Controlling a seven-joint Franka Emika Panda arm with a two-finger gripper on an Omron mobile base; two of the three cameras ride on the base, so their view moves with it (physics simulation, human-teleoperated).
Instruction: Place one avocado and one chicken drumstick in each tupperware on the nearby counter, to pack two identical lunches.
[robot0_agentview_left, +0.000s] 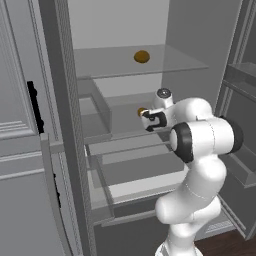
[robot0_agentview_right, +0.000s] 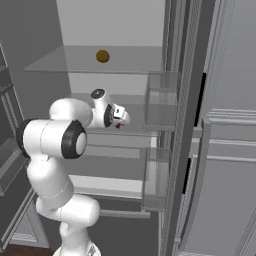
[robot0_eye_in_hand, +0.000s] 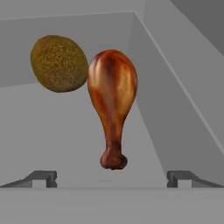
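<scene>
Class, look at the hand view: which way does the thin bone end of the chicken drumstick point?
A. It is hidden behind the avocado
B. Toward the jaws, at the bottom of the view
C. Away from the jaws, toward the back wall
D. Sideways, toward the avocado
B: in the hand view the chicken drumstick has its fat end up and its thin bone knob low, between the two open finger tips; the avocado sits beside the fat end.

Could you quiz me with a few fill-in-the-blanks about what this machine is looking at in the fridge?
1. The drumstick lies with its bone end pointing ____ the hand.
2. The hand's two fingers stand ____.
3. In the hand view, an avocado lies ____ of the drumstick.
4. A second avocado sits on the ____ shelf.

Missing: toward; open; left; upper
</scene>
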